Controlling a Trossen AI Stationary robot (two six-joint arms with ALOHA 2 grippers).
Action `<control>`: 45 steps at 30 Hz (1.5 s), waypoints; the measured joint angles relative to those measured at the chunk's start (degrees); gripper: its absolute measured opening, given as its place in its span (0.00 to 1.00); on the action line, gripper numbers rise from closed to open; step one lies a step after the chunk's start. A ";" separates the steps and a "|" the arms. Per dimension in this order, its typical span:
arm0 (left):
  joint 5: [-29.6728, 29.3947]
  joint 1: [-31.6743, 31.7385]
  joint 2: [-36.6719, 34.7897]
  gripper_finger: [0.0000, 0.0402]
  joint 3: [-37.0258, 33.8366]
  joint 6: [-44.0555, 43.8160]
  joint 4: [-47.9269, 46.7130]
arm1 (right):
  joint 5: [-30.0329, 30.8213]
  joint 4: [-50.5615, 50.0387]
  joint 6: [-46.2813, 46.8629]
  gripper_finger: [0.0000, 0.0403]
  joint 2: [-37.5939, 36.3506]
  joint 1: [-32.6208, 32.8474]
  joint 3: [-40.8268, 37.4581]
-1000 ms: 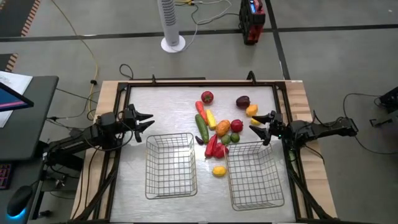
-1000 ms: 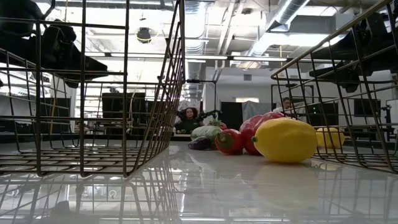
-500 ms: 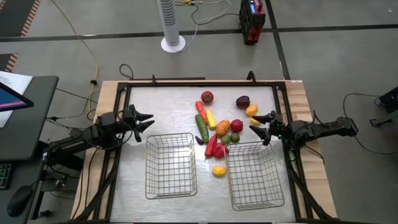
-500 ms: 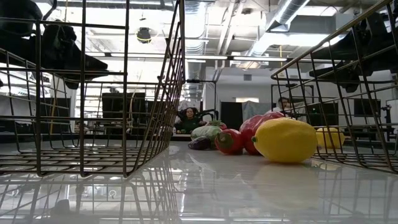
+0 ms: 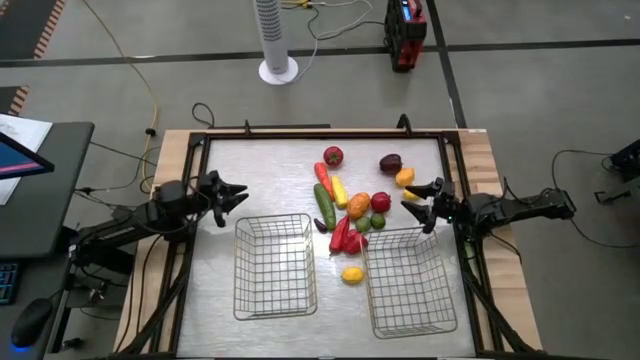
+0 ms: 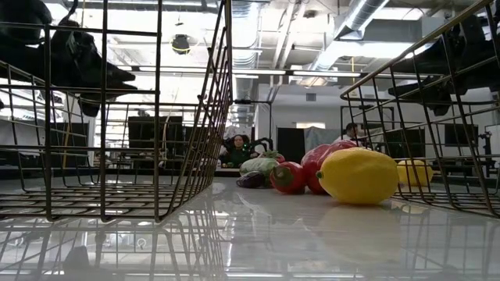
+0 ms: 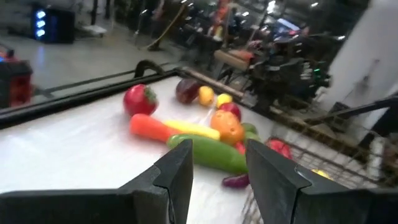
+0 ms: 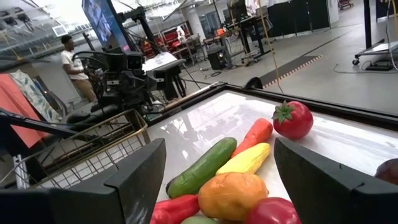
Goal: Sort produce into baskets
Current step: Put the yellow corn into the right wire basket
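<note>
Starting on your left: the left gripper (image 5: pixel 232 193) hangs just off the far left corner of the left basket (image 5: pixel 273 266), fingers spread apart and holding nothing. That basket has nothing in it yet, so none of the sorting looks done on that side. My worry there is that if you reach straight for the pile, the arm may clip the basket's wire rim and shove it across the shiny table (image 5: pixel 270 170), since nothing seems to pin it down.

In the middle, the produce is bunched between and beyond the baskets: tomato (image 5: pixel 332 155), carrot (image 5: pixel 322 174), cucumber (image 5: pixel 326 205), an orange piece (image 5: pixel 358 204) and red peppers (image 5: pixel 342 234), all touching or nearly so. Go in with wide fingers and you'll probably nudge a neighbour (the round ones look ready to roll). The lemon (image 5: pixel 352 274) sits alone in the gap between the baskets, which I think is the easiest first pick.

On the right, the right gripper (image 5: pixel 428 207) hovers at the far edge of the right basket (image 5: pixel 409 280), fingers wide apart and empty, with the maroon piece (image 5: pixel 390 163) and a small yellow one (image 5: pixel 404 178) just beyond it. Both arms could end up after the same pile and bump each other.

As for writing, I can't read any brand or label anywhere.
</note>
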 joint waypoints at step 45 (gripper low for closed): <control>-16.60 0.00 1.36 0.33 6.02 11.65 31.56 | -18.71 -37.16 -3.33 0.81 61.09 -35.32 45.71</control>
